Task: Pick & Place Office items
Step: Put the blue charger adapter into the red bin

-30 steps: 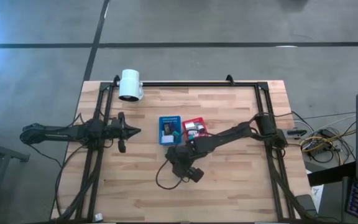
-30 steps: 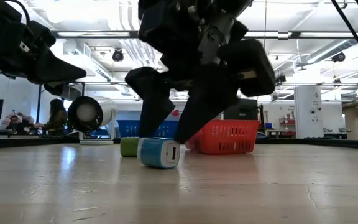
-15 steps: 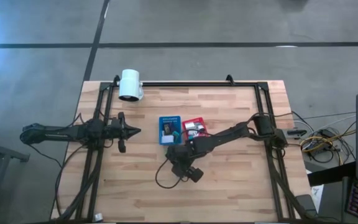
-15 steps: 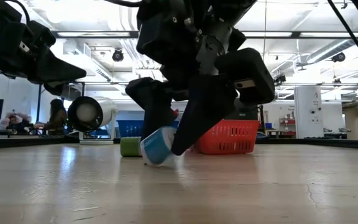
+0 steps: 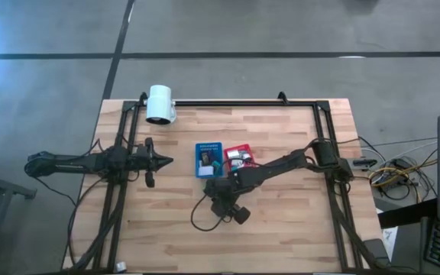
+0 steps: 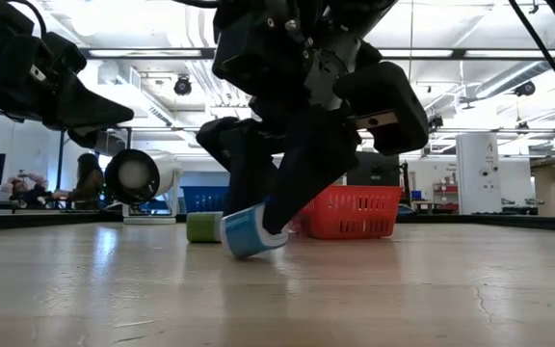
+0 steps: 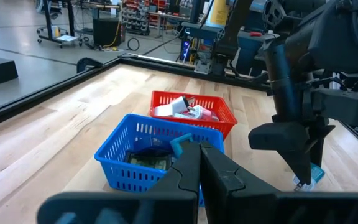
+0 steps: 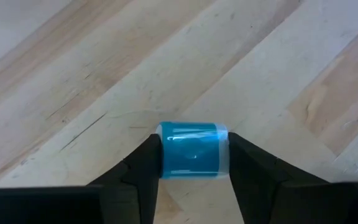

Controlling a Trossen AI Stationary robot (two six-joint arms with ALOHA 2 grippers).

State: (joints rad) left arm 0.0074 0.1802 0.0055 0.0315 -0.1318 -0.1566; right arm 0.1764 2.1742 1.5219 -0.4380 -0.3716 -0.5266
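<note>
A: Where was the right gripper (image 8: 191,163) seen?

B: It was seen low in the middle of the high view, just below the blue tray (image 5: 208,160) and the red tray (image 5: 239,156). Its fingers (image 8: 143,163) were pressed against both sides of a teal block with white ends (image 8: 192,149), so the block was pinched between them.

A: How was the block placed?

B: In the low view the teal block (image 6: 253,231) was shown tilted at the centre of the frame, one lower edge at the wooden table (image 6: 432,289) and the other raised. A green block (image 6: 202,226) was seen just left of it, resting on the table.

A: And the left gripper (image 5: 166,161)?

B: It was held at the left of the high view, well apart from the trays, its fingers (image 7: 222,180) pressed together on nothing. In its wrist view, dark and teal items were seen inside the blue tray (image 7: 129,165) and white ones inside the red tray (image 7: 219,112).

A: Was anything else noted?

B: A white cylinder (image 5: 160,105) was seen at the upper left of the table.
</note>
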